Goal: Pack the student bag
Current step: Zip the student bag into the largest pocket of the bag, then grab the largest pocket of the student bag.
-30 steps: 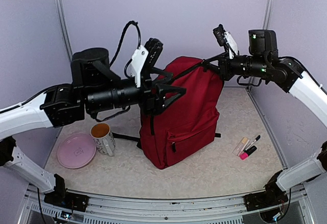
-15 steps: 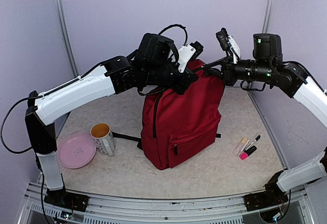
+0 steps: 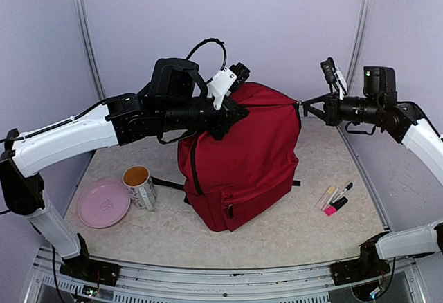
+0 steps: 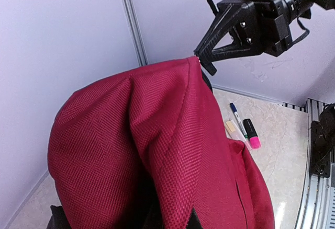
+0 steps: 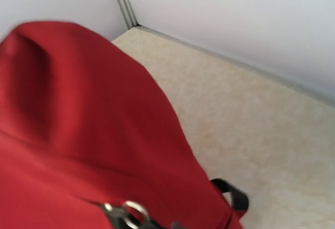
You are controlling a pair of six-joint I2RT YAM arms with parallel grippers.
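The bag (image 3: 242,158) stood upright near the middle of the table (image 3: 291,237), front pocket facing the arm bases, its top drawn out wide between the two arms. The left gripper (image 3: 227,115) was at the bag's upper left, pressed into the red cloth just below the top. Its own camera showed a tall fold of the bag (image 4: 131,135) rising straight from the bottom edge and filling most of the view. The jaws seemed clamped on that fold, though the fingers were mostly hidden by the cloth. The right gripper (image 3: 304,104) came in level from the right and met the bag at its upper right corner. Seen from the left wrist, its fingers (image 4: 205,56) drew together to a point touching the top seam, closed on the bag there. The right wrist view, blurred, had the red top (image 5: 78,124) close beneath it, with a metal zipper ring (image 5: 133,209) at the lower edge and a black strap (image 5: 230,195) beside it. A mug (image 3: 139,186) and a pink plate (image 3: 103,204) sat left of the bag. Markers (image 3: 336,198) lay on the table to its right, apart from it.
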